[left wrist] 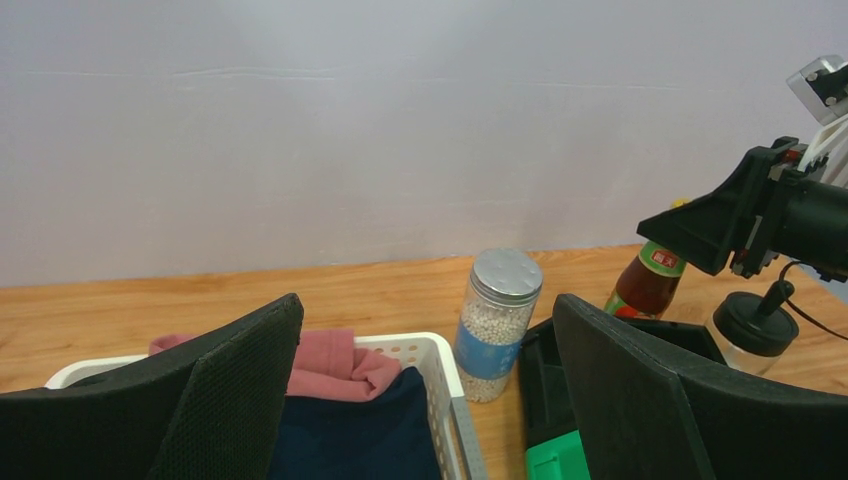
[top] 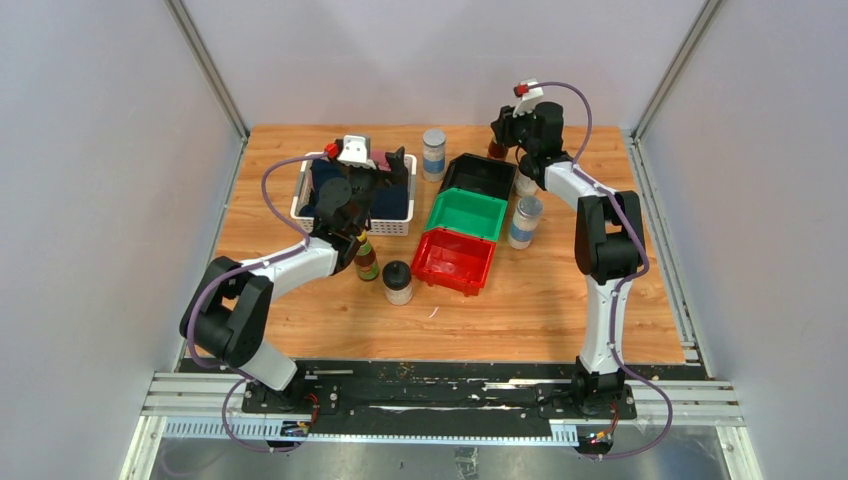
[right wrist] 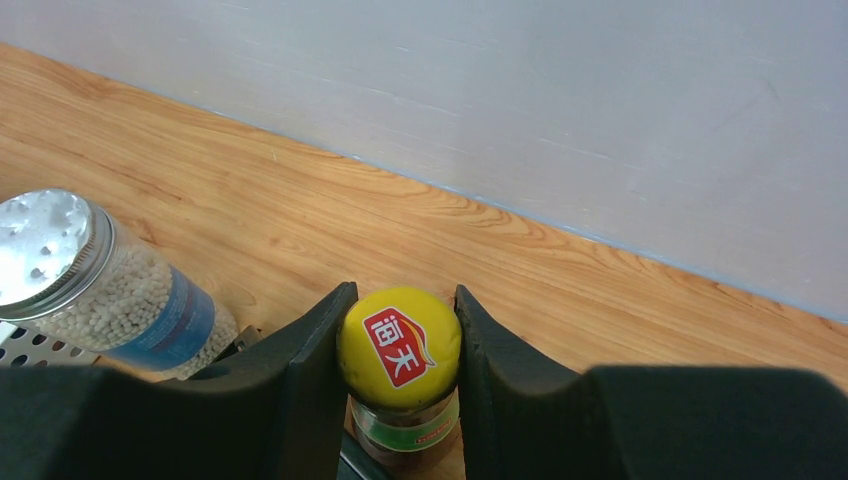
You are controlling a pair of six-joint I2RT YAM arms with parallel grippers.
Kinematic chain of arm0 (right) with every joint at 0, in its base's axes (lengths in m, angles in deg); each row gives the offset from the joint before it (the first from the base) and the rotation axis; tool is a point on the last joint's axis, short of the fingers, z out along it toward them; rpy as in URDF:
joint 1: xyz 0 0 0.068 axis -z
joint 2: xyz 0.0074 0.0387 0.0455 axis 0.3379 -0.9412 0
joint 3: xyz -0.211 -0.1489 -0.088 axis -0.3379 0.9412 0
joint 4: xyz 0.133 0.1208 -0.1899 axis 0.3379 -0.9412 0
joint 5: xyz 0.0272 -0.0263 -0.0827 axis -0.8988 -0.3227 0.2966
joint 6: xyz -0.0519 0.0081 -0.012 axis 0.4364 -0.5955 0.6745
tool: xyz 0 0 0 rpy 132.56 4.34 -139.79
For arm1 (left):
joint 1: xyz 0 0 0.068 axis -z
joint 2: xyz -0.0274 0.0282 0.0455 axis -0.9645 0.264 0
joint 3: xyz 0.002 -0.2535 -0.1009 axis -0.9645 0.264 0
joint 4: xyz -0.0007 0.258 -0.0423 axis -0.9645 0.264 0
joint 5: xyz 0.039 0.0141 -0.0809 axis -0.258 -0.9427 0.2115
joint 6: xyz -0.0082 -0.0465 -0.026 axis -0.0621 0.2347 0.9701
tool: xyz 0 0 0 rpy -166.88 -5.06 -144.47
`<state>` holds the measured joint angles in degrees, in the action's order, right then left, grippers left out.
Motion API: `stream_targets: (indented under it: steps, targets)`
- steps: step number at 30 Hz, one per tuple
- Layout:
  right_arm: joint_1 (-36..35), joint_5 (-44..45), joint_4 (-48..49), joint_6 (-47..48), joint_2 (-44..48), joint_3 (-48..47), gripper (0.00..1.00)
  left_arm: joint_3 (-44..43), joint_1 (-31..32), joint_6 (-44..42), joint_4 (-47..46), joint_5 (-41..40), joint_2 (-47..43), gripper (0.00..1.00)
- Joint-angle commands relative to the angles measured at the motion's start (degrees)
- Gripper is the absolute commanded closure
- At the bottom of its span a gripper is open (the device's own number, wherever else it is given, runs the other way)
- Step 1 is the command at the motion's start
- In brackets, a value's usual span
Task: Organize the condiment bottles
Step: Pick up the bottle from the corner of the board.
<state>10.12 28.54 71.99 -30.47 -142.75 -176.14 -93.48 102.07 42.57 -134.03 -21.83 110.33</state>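
My right gripper (right wrist: 400, 352) is shut on the yellow cap of a slim dark sauce bottle (right wrist: 402, 345), which stands on the table at the back right, behind the black bin (top: 478, 177). From the top, that bottle (top: 496, 150) shows just under the right gripper (top: 507, 130). My left gripper (top: 380, 168) hangs open over the white basket (left wrist: 440, 365), holding nothing. A silver-lidded shaker (left wrist: 497, 320) stands between basket and black bin. A second shaker (top: 524, 221), a black-lidded jar (top: 398, 281) and another sauce bottle (top: 366, 260) stand apart. A second jar (left wrist: 755, 330) sits beside the held bottle.
The black, green (top: 466, 214) and red (top: 453, 260) bins lie in a diagonal row mid-table. The white basket holds dark blue and pink cloth (left wrist: 330, 365). Grey walls close in the table at the back and both sides.
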Motion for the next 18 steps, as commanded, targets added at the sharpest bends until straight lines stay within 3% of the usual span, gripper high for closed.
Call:
stream_targets:
  steps: [1,18]
  targets:
    - [0.42,-0.08,-0.36,2.90,0.89,-1.61,1.00,1.08,-0.48,0.40,-1.82,-1.45,-0.76,0.00]
    - [-0.04,1.77,1.50,8.17,1.54,-1.95,1.00,1.36,-0.51,1.32,-2.00,-1.79,-1.46,0.00]
